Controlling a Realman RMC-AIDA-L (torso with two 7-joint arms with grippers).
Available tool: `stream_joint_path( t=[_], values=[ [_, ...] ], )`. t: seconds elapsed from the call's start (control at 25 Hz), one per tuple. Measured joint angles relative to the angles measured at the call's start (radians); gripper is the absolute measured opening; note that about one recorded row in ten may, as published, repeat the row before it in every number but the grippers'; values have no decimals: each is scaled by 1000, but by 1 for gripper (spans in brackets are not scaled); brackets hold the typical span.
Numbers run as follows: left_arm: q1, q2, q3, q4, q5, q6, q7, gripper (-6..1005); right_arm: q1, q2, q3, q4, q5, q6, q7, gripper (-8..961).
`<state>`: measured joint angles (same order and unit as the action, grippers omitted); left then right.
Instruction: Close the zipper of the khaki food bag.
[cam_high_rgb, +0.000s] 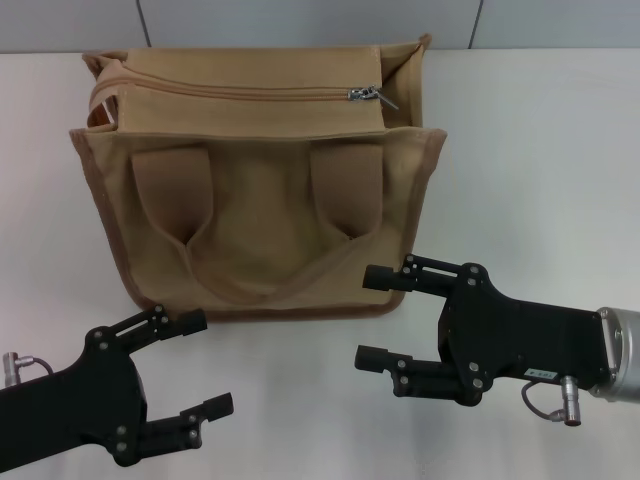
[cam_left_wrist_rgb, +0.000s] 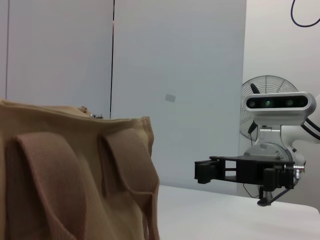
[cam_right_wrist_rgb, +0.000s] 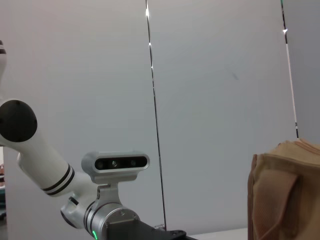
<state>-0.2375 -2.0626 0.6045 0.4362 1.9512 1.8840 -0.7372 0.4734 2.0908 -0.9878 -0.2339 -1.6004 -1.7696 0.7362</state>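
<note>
Khaki food bag (cam_high_rgb: 265, 200) stands upright — zipper (cam_high_rgb: 240, 92) nearly closed.

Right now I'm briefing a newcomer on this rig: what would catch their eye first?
The khaki food bag stands at the table's middle, its zipper slider near the right end of the top. Nearer the robot, the left tool and right tool hover open, touching nothing.
</note>
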Motion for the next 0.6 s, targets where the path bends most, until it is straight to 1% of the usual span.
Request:
stream_joint_path(
  t=[0.6],
  values=[
    [-8, -3, 0, -5, 0, -24, 1, 829, 1, 0, 0, 15, 8, 4, -4, 726]
  ],
)
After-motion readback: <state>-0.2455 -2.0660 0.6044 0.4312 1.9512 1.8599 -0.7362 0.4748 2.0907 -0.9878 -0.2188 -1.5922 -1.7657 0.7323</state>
